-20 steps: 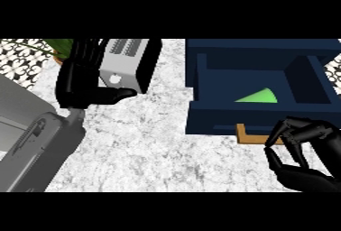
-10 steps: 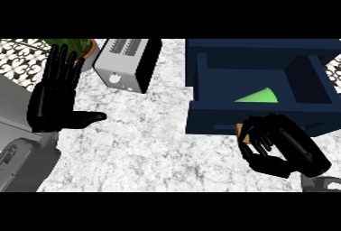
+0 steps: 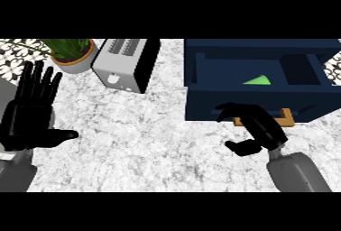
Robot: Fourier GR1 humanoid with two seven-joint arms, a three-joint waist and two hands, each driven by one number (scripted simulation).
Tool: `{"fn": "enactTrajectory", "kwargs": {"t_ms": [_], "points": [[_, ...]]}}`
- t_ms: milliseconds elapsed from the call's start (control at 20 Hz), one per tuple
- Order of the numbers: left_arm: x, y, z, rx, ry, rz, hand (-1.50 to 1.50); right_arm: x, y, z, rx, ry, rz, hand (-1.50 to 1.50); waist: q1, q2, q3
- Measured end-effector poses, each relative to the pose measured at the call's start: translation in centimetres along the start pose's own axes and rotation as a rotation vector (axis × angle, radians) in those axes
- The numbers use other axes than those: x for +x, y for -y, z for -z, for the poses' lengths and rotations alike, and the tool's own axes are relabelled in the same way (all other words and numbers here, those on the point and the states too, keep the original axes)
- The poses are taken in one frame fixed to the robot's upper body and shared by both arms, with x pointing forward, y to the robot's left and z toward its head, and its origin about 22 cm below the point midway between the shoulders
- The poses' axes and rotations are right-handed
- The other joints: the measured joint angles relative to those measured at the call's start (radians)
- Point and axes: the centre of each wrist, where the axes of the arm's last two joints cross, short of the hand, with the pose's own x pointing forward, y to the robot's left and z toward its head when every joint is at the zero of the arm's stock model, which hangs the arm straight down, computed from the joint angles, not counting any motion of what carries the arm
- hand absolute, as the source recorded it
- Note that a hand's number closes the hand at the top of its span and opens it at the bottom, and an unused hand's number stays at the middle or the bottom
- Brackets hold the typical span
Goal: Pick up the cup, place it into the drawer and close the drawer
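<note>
Marble counter (image 3: 153,149) — cup (image 3: 258,80) in drawer (image 3: 266,101).

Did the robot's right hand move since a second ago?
Yes. The right hand moved left and up, from the view's right edge to the drawer front, by its wooden handle.

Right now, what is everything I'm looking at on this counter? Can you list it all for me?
Counter: one, white and grey marbled, fills the view.
Potted plant: one, green leaves in a grey pot, top left.
Toaster: one, silver with black sides, right of the plant.
Drawer: one, dark blue, open, top right.
Drawer handle: one, tan, on the drawer's front, partly hidden by the right hand.
Green thing: one, bright green, lying inside the drawer; probably the cup, though I cannot tell.
Left hand: one, black, open, fingers up, resting at the left edge.
Right hand: one, black, fingers curled at the drawer's front by the handle.
</note>
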Motion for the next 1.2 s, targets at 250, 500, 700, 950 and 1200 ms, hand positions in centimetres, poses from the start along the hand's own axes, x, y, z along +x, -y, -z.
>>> {"fn": "enactTrajectory", "kwargs": {"t_ms": [250, 500, 700, 950, 1200], "points": [[0.4, -0.9, -1.2, 0.003, 0.001, -0.007, -1.5, -1.7, -1.0, 2.8, 0.05, -0.031, -0.039, -1.5, -0.001, 0.0, 0.0], [0.1, -3.1, -2.2, 0.001, -0.001, -0.016, -1.5, -3.5, -1.7, 5.5, 0.057, -0.037, -0.028, -1.5, 0.002, -0.001, -0.001], [0.0, -3.7, -2.2, -0.011, 0.0, -0.02, -1.5, -4.6, -1.3, 7.5, 0.064, -0.043, 0.002, -1.5, 0.006, 0.0, -0.001], [-0.3, -3.8, -2.4, -0.021, 0.002, -0.032, -1.5, -6.4, 0.4, 8.7, 0.068, -0.013, 0.044, -1.5, 0.016, -0.003, -0.003], [-0.4, -3.6, -2.1, -0.037, -0.006, -0.039, -1.5, -7.8, 3.1, 9.1, 0.087, 0.004, 0.063, -1.5, 0.034, -0.002, -0.003]]}}
